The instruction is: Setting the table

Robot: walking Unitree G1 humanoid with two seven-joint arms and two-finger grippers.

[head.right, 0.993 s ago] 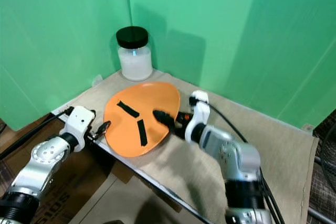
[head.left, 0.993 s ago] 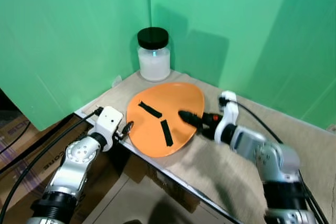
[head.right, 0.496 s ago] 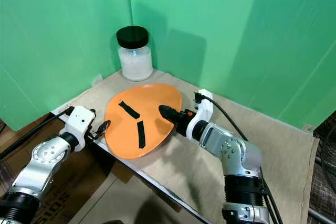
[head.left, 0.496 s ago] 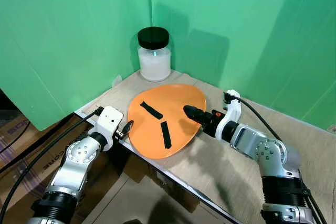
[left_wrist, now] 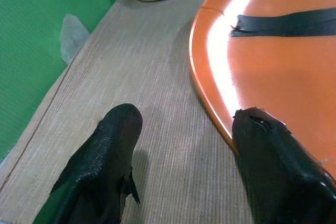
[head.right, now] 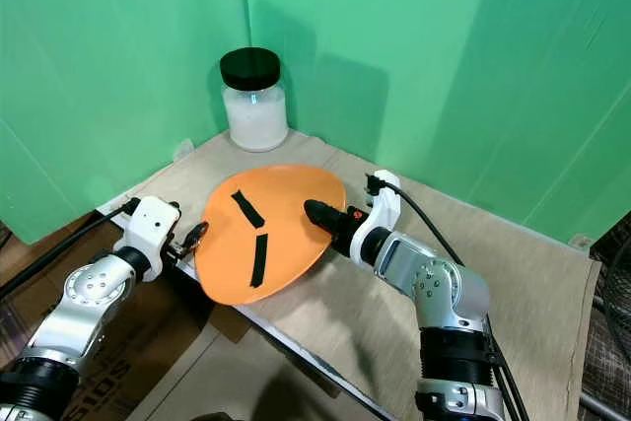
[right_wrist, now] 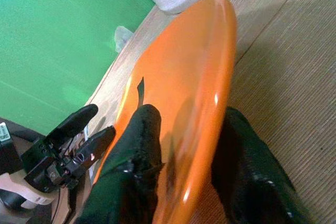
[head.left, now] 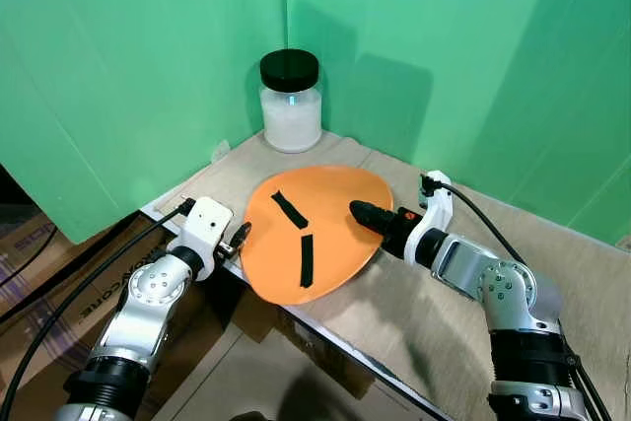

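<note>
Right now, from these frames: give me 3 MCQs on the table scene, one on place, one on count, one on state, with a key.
1. Where does the white jar with the black lid stand?
A. In the back corner of the table, by the green screens
B. On the orange plate
C. At the table's front edge

2. How many black strips lie on the orange plate?
A. One
B. Two
C. Four

3. What is the right gripper doing?
A. Hanging idle
B. Holding the jar
C. Gripping the plate's rim

Key:
1 A, the jar stands beyond the plate, where the screens meet.
2 B, two separate strips show on the plate in both eye views.
3 C, in the right wrist view one finger lies over the rim and the other under it. The left gripper is open, one finger at the plate's opposite edge.
</note>
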